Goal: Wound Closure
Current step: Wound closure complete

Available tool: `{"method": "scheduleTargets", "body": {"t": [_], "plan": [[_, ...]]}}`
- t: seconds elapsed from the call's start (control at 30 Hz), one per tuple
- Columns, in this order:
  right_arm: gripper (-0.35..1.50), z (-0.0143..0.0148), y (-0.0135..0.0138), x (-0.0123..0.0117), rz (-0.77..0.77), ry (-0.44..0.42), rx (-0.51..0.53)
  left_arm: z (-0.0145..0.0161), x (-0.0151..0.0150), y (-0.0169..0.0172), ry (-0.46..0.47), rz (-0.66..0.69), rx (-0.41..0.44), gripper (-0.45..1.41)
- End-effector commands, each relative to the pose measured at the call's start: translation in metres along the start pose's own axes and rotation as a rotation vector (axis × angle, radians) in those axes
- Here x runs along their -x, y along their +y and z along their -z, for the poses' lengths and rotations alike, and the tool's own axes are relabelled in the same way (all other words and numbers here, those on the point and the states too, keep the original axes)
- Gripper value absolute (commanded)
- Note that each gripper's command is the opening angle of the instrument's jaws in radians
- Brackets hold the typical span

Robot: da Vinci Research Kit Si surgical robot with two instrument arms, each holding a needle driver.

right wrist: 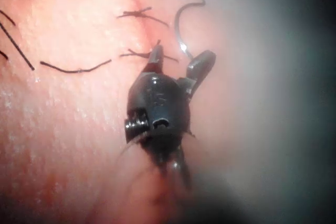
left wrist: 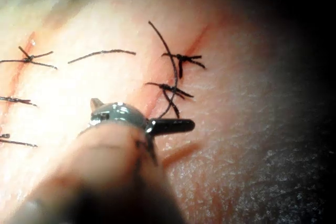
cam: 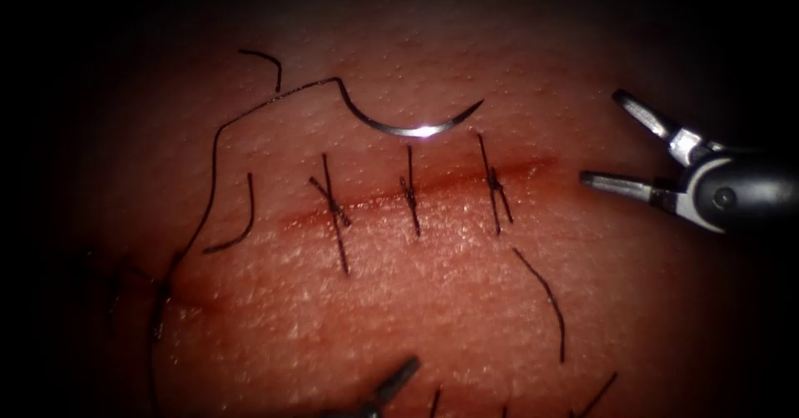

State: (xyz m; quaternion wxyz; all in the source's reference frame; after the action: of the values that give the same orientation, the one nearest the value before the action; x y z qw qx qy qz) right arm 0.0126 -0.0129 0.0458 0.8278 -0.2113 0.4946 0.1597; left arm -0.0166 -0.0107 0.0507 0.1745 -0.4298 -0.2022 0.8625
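Observation:
The curved needle (cam: 414, 130) lies free on the tissue (cam: 433, 301) just above the cut (cam: 433, 190), held by neither tool and not in the tissue. Its thread (cam: 215, 135) runs from its left end down the left side. Three tied stitches (cam: 410, 193) cross the cut. My right tool (cam: 601, 136) hovers at the cut's right end with jaws open and empty; in the right wrist view the right tool (right wrist: 179, 59) sits close to the needle (right wrist: 177, 27). My left tool (cam: 379, 393) is low, below the cut, and in its wrist view the left tool (left wrist: 143, 113) is open and holds nothing.
Cut ends of thread lie loose on the tissue: one at the left of the stitches (cam: 241, 231), one below the cut at the right (cam: 545, 297), one at the top left (cam: 268, 62). Red fluid lines the cut.

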Motion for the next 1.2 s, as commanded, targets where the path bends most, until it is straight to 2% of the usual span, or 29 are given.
{"method": "scheduleTargets", "body": {"t": [0.03, 0.07, 0.13, 0.2, 0.23, 0.3, 0.33, 0.4, 0.47, 0.53, 0.67, 0.73, 0.8, 0.97, 1.13, 1.2], "plan": [[1.18, -0.001, 0.0001, -0.0001, 0.0, 0.005, -0.001, -0.0007, 0.0, -0.0003, 0.0, -0.002, 0.001, 1.31], [1.28, -0.0015, 0.0002, -0.0005, 0.004, -0.008, -0.042, 0.0018, 0.0, -0.0011, 0.038, -0.006, -0.006, 1.28], [1.28, -0.0016, 0.0002, -0.0006, -0.003, -0.019, -0.056, 0.0026, 0.0, -0.0014, 0.051, -0.001, -0.007, 1.26], [1.28, -0.0022, 0.0, -0.0009, -0.009, -0.046, -0.092, 0.0051, -0.0003, -0.0025, 0.098, 0.004, -0.02, 1.19], [1.28, -0.0022, 0.0, -0.0009, -0.009, -0.046, -0.092, 0.0051, -0.0003, -0.0025, 0.098, 0.004, -0.02, 1.19], [1.3, -0.0027, -0.0005, -0.001, -0.007, -0.049, -0.106, 0.0069, -0.0005, -0.0045, 0.154, -0.041, -0.052, 1.03], [1.3, -0.0027, -0.0005, -0.001, -0.007, -0.049, -0.106, 0.0069, -0.0005, -0.0045, 0.154, -0.041, -0.052, 1.03], [1.26, -0.0035, -0.0009, -0.0013, -0.008, -0.051, -0.161, 0.0086, -0.0005, -0.008, 0.243, -0.107, -0.105, 0.79], [1.21, -0.0038, -0.001, -0.0014, -0.01, -0.045, -0.191, 0.0092, -0.0001, -0.0098, 0.275, -0.121, -0.125, 0.78], [1.33, -0.0037, -0.0016, -0.0013, -0.018, -0.023, -0.201, 0.01, 0.0008, -0.012, 0.301, -0.159, -0.146, 0.76], [1.36, -0.0035, -0.002, -0.0013, -0.033, -0.025, -0.244, 0.0103, 0.0017, -0.0133, 0.338, -0.211, -0.149, 0.69], [1.36, -0.003, -0.0021, -0.0011, -0.048, -0.021, -0.288, 0.0104, 0.0022, -0.0138, 0.37, -0.241, -0.156, 0.59], [1.36, -0.0024, -0.0019, -0.0011, -0.076, -0.019, -0.329, 0.0104, 0.0025, -0.0144, 0.39, -0.245, -0.168, 0.57], [1.36, -0.0022, -0.0018, -0.001, -0.075, -0.021, -0.34, 0.0106, 0.0024, -0.0154, 0.417, -0.24, -0.167, 0.57], [1.35, -0.0021, -0.0017, -0.0008, -0.074, -0.022, -0.344, 0.0106, 0.002, -0.0159, 0.442, -0.234, -0.166, 0.42], [1.35, -0.002, -0.0017, -0.0008, -0.074, -0.021, -0.345, 0.0105, 0.0018, -0.0161, 0.445, -0.232, -0.168, 0.42]]}}
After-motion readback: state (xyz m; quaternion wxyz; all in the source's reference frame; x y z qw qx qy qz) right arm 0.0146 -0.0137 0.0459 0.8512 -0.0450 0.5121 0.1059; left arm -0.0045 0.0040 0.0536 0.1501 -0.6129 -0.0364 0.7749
